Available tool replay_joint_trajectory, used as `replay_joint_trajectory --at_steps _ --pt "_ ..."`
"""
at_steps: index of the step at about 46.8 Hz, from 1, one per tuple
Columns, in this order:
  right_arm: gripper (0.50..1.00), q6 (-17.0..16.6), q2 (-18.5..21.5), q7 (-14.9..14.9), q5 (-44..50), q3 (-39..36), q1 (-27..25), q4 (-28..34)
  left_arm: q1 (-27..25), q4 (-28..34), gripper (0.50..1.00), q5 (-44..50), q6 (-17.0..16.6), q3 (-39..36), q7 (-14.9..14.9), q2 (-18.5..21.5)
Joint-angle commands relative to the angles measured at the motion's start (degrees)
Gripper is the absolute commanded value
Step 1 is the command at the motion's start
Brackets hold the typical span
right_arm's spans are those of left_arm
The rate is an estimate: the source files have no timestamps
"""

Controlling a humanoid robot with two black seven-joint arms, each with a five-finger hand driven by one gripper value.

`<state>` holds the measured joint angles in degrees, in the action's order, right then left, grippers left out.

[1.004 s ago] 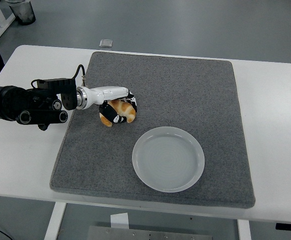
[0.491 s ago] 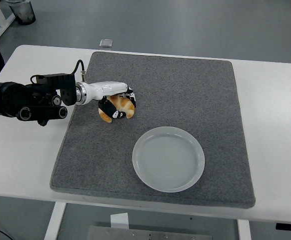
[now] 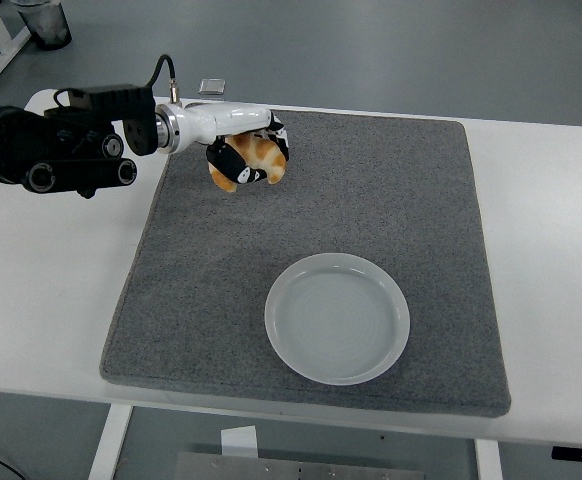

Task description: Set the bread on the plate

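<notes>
Our fingers (image 3: 233, 158) are curled around the bread (image 3: 256, 158), and we hold it up in the upper left of the frame. They are black, and they wrap it from the sides and from below. Our left hand (image 3: 239, 150) does all the work. Our right hand does not show at all.

We think the bread is off the grey mat (image 3: 371, 200) now, but we cannot be sure how high it is. The white plate (image 3: 337, 318) sits low in the middle of the frame, well apart from the bread. It has nothing in it.

We guess the bread is light and soft. It looks like a small golden roll with a curved shape. If we squeeze hard, it could squash or tear. If we hold too loosely, it could slip out, since the crust looks smooth and a bit shiny. So a gentle hug around its fat middle seems best, with fingers on both sides. That is about how we hold it now.

Next we need to carry it down and to the right, over the plate. We should go low before we let go, so it does not bounce or roll off the rim.
</notes>
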<state>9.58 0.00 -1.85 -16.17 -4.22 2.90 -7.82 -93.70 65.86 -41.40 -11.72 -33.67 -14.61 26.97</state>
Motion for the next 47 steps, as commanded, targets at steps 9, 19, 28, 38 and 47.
replay_joint_trajectory --at_steps 9,19,28,38,47 --pt "0.952 0.0 0.0 0.0 0.0 0.0 0.0 0.0 -9.4 1.8 0.5 0.1 1.2 0.2 -0.2 1.2" --pt "0.952 0.0 0.0 0.0 0.0 0.0 0.0 0.0 -14.0 3.6 0.5 0.2 1.2 1.0 -1.9 1.2" --pt "0.952 0.0 0.0 0.0 0.0 0.0 0.0 0.0 -15.7 6.4 0.5 0.3 1.2 4.7 -5.6 0.8" --pt "0.952 0.0 0.0 0.0 0.0 0.0 0.0 0.0 -17.9 8.7 0.5 0.4 1.2 5.4 -8.7 -1.9" --pt "0.952 0.0 0.0 0.0 0.0 0.0 0.1 0.0 -17.7 8.8 0.5 0.4 1.1 6.0 -12.5 -5.9"
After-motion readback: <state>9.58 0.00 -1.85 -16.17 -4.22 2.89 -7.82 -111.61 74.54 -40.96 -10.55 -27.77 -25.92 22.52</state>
